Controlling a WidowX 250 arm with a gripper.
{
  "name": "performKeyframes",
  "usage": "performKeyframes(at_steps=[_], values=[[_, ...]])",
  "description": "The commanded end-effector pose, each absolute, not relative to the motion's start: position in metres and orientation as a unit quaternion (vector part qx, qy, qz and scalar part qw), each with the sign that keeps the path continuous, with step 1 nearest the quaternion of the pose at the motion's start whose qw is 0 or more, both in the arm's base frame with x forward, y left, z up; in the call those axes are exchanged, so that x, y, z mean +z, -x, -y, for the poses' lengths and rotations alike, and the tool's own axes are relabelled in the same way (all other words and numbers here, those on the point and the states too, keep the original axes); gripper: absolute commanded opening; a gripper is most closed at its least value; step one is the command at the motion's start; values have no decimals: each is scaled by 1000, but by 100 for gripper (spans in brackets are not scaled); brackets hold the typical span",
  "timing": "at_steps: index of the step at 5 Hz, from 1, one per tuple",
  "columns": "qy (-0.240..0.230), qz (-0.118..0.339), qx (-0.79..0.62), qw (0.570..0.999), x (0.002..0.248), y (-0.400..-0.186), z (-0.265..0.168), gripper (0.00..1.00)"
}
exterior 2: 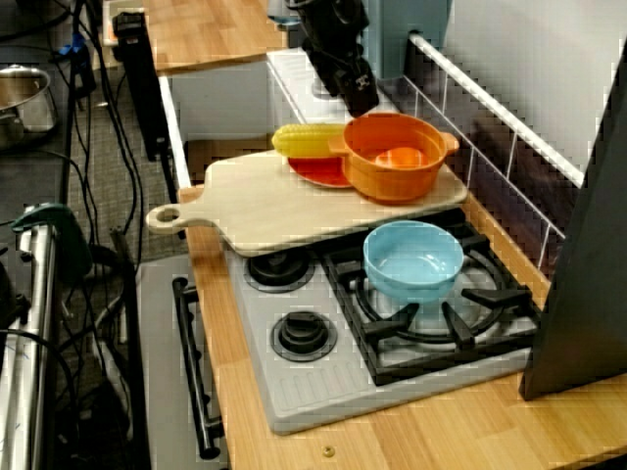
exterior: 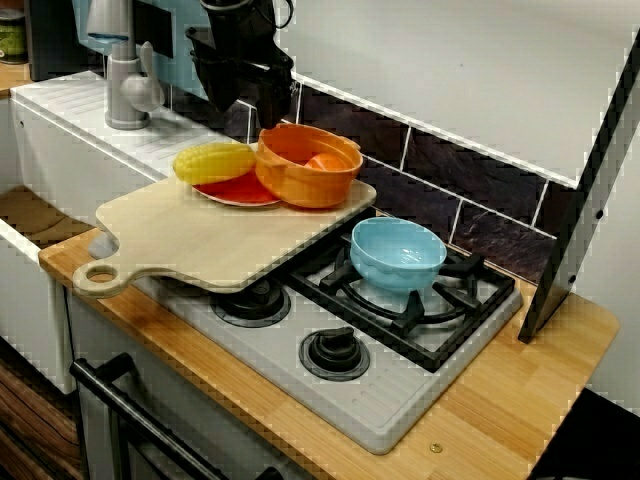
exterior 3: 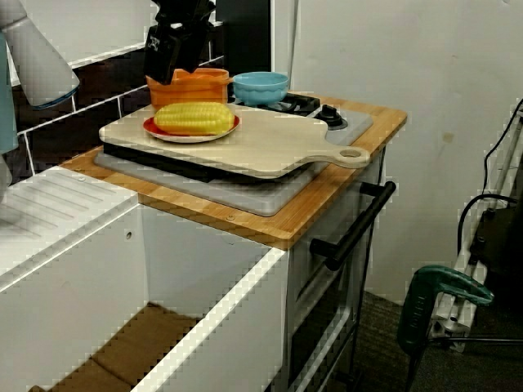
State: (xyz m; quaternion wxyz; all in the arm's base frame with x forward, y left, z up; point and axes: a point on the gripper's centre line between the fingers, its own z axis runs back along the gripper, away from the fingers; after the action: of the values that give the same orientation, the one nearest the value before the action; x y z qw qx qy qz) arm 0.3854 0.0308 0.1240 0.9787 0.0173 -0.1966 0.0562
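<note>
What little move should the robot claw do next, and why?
Probably a small, slow drop straight down toward the orange pot's rim. The gripper hangs just above that pot's back edge with nothing in it. The corn on its red plate lies close beside the pot, so a sideways move might bump it.

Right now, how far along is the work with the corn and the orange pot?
Looks done: the corn lies on the red plate, beside the orange pot, both on the cutting board. In hand: nothing; the fingers hang close above pot and corn, apparently empty. Left: probably the grasp itself, since nothing is lifted.
</note>
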Motion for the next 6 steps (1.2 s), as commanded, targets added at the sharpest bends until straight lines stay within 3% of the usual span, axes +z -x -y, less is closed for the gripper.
performKeyframes(at_steps=[1,6], values=[[2,219,82,972,138,-400,-36,100],[6,208,88,974,122,-397,-27,100]])
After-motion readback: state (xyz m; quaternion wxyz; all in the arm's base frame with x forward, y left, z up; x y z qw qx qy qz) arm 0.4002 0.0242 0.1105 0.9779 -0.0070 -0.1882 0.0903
